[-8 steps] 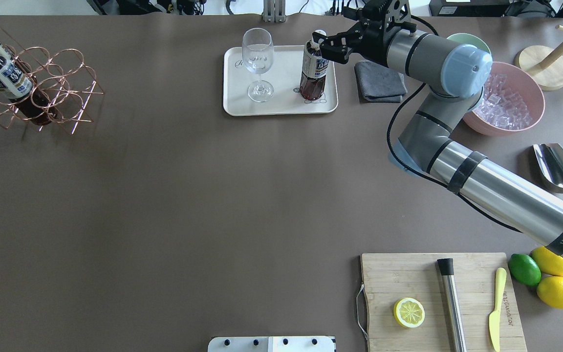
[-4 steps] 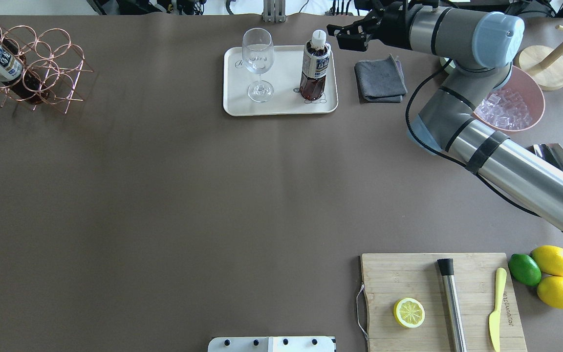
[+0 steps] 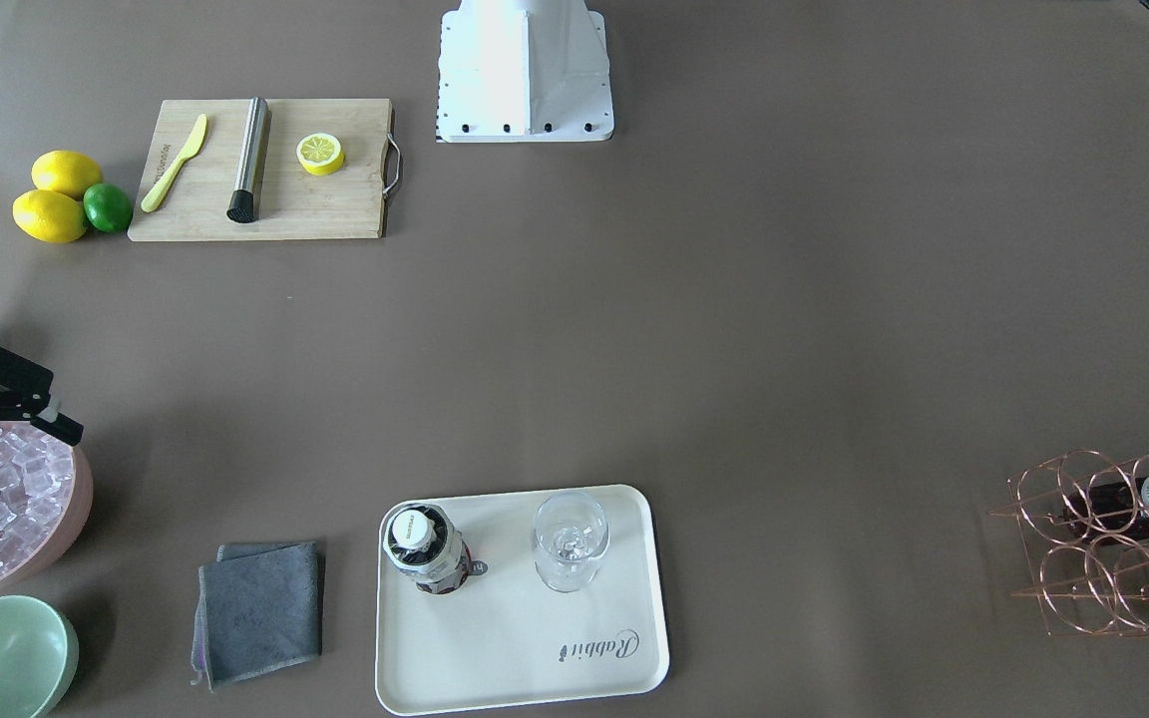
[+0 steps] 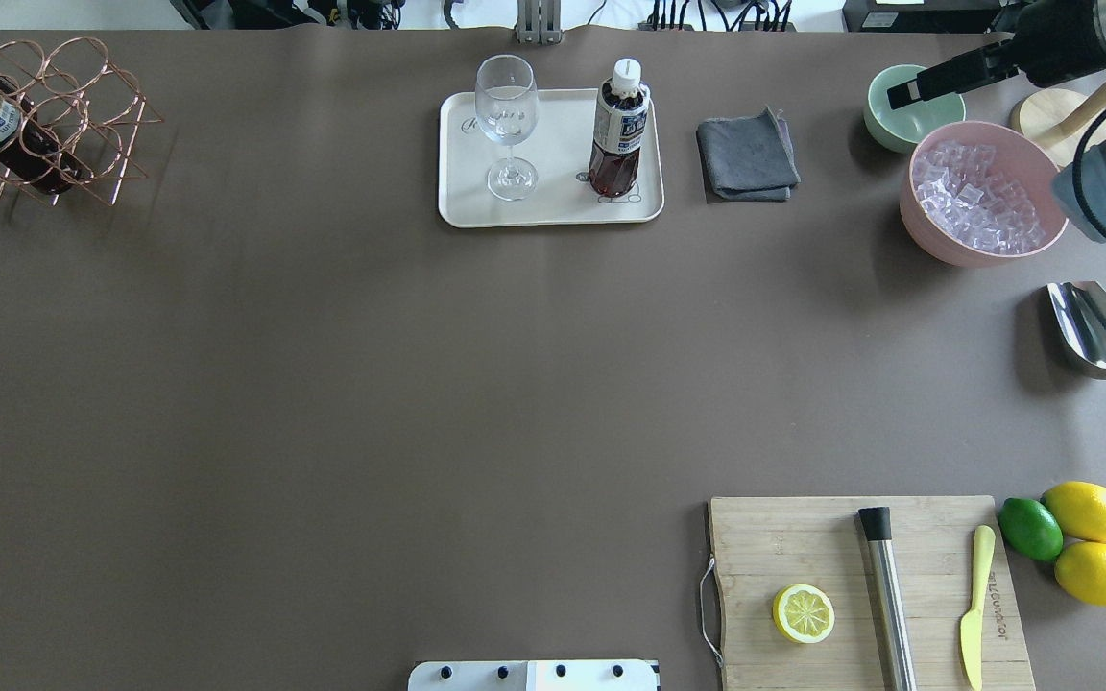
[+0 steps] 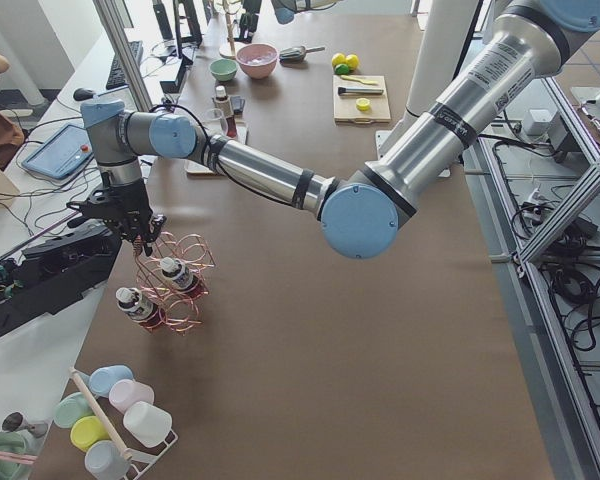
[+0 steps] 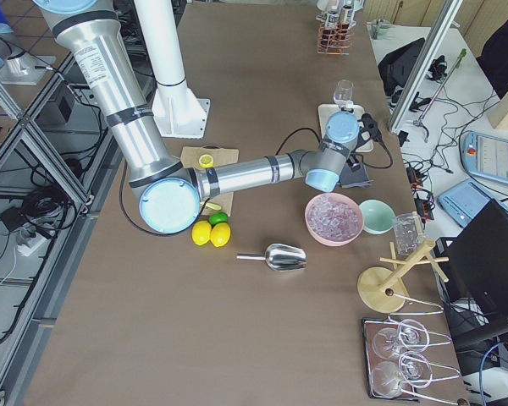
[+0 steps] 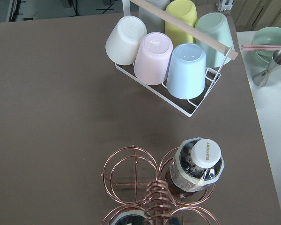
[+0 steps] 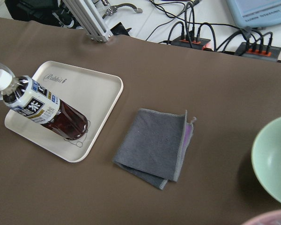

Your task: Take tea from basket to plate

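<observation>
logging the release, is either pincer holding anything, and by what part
Right pincer is open and empty; the tea stands free on the plate. Left pincer is holding the basket by its handle.

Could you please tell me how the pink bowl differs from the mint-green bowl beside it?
Contents: the pink bowl is filled with ice cubes, while the mint-green bowl is empty.
Size: the pink bowl looks clearly wider than the mint-green bowl.
Colour: the pink bowl is a dusty pink, the mint-green bowl a pale green.
Both are round, plain bowls standing upright side by side.
</observation>
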You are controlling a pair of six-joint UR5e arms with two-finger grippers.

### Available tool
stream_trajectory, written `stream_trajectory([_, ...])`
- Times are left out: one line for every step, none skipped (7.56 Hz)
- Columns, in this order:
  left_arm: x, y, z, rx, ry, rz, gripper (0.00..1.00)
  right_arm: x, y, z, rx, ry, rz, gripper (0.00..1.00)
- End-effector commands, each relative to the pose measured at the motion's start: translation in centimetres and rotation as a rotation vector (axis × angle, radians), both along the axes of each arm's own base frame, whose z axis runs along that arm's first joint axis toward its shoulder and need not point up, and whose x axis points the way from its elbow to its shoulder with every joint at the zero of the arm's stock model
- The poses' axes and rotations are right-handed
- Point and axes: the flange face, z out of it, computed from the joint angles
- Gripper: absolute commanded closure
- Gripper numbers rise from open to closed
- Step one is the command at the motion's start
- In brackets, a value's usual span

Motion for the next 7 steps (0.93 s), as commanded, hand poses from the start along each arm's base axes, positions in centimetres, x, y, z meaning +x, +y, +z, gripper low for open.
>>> stream_trajectory([0.0,-0.2,0.4,-0.004,-0.006,-0.021,1.00,9.6,2.6,8.4,-0.171,0.045,0.021,0.00])
stream_trajectory([0.0,-0.2,0.7,-0.009,-0.007,-0.022,1.00,12.4,4.2,12.1,-0.188,0.075,0.027,0.00])
stream_trajectory([-0.2,-0.2,0.7,-0.012,-0.007,-0.027,1.00,14.3,5.6,15.7,-0.255,0.113,0.040,0.00])
stream_trajectory([-0.4,-0.2,0.7,-0.016,-0.007,-0.039,1.00,15.8,7.0,18.8,-0.329,0.150,0.053,0.00])
stream_trajectory([-0.3,-0.1,0.9,-0.022,-0.011,-0.054,0.90,17.1,8.3,20.7,-0.398,0.204,0.073,0.00])
stream_trajectory([0.2,-0.2,0.9,-0.013,-0.059,-0.052,0.01,17.5,9.2,20.2,-0.549,0.256,0.077,0.00])
stream_trajectory([0.1,-0.2,1.0,-0.013,-0.064,-0.053,0.01,18.7,10.1,19.6,-0.639,0.366,0.068,0.00])
